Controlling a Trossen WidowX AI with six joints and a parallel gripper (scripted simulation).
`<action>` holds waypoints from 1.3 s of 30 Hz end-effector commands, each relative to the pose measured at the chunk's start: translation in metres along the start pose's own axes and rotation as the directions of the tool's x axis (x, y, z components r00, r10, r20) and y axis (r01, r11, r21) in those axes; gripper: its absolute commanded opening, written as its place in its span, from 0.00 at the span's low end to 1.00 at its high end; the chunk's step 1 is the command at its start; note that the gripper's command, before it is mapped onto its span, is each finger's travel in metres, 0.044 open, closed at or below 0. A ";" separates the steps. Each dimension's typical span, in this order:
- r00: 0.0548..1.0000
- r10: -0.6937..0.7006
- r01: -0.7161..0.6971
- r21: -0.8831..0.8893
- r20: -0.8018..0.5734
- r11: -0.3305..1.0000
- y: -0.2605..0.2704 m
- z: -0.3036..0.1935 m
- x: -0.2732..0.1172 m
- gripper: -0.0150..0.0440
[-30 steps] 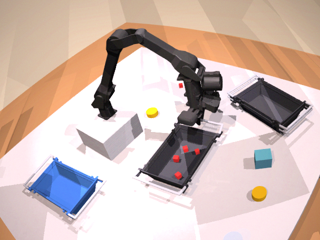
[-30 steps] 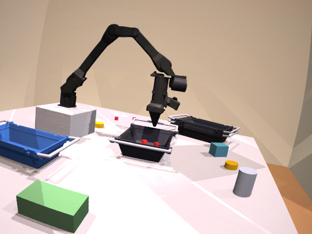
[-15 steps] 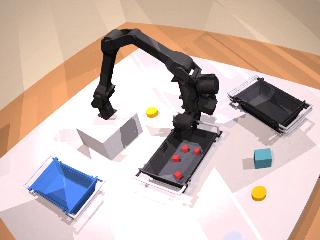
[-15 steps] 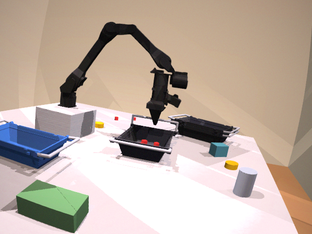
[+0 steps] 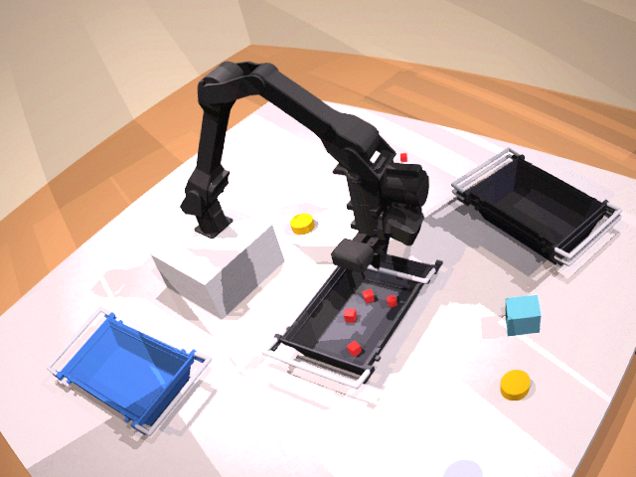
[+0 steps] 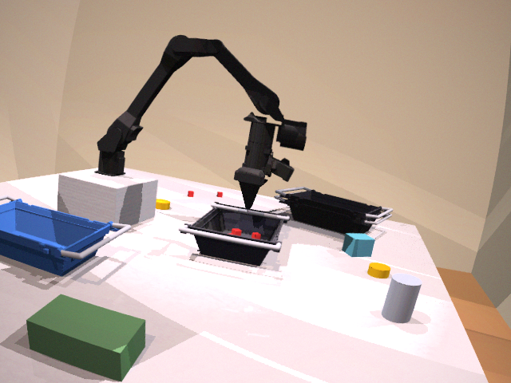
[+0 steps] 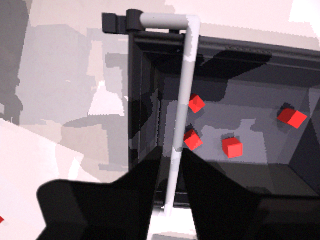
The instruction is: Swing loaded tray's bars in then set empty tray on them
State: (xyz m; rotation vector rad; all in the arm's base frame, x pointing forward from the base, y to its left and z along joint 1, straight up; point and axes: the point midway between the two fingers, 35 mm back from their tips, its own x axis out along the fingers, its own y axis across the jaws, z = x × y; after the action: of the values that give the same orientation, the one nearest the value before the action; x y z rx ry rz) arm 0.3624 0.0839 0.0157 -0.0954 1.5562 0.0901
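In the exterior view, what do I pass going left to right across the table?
Blue tray → white pedestal → loaded black tray with the gripper above its far bar → turquoise cube → yellow disc → grey cylinder.

You see a black loaded tray (image 5: pixel 308 328) with pale grey wire bars (image 5: pixel 405 275) and red blocks (image 5: pixel 353 348) inside — the empty tray (image 5: pixel 539 205) is black too. The arm and gripper (image 6: pixel 248 203) are black; elsewhere sit a blue tray (image 5: pixel 123 370), yellow discs (image 5: pixel 515 385), a cyan cube (image 5: pixel 523 315) — and a green block (image 6: pixel 86 336).
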 end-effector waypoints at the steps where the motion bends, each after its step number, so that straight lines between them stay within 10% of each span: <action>1: 1.000 0.007 -0.007 -0.006 0.021 1.000 0.004 0.005 -0.028 0.40; 31: 1.000 0.004 -0.004 -0.008 0.020 1.000 0.003 0.004 -0.020 0.40; 39: 1.000 0.004 -0.004 -0.007 0.021 1.000 0.004 0.011 -0.092 0.40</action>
State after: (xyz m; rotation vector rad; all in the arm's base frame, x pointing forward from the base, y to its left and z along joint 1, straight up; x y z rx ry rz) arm 0.3664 0.0880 0.0672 -0.1013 1.5637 0.0963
